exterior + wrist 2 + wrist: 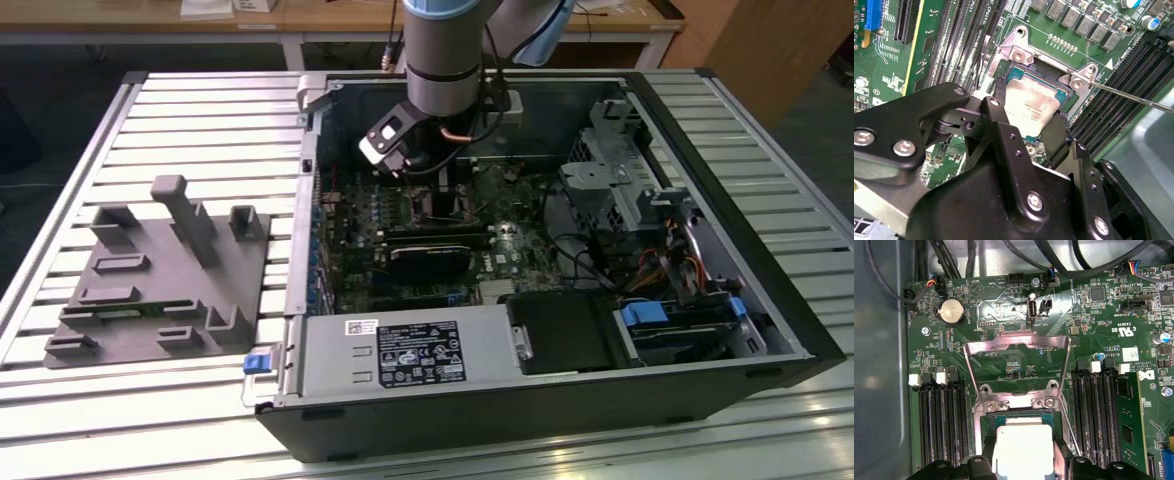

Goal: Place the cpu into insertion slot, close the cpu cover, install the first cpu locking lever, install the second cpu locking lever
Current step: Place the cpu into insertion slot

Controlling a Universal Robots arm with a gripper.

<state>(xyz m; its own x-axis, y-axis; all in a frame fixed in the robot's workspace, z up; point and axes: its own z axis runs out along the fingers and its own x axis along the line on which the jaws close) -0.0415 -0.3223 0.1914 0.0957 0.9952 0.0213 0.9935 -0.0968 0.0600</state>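
Counter [200, 110] of metal slats carries a grey tray [160, 290] to the exterior view's left of the case [534, 415]. The tray has upright pegs and shallow pockets, and what lies in the pockets I cannot tell. The case lies open on its side. Inside it, from that left, are a green board [514, 250] with a black card [434, 262] on it, a labelled box [400, 355] along the wall nearest the camera, then drive cages [627, 190] and cables at the case's right end. The arm [447, 50] reaches into the case's far half, with the gripper [420, 170] over the board.

In the second wrist view the cpu [1031, 107] sits in the socket [1019, 52], silver top up. The black fingers [994, 112] are clamped on two opposite edges of it. Whether it is fully seated I cannot tell. A thin lever [1134, 97] juts from the socket's corner. In the first wrist view the cover [1016, 342] stands swung open, clear of the cpu.
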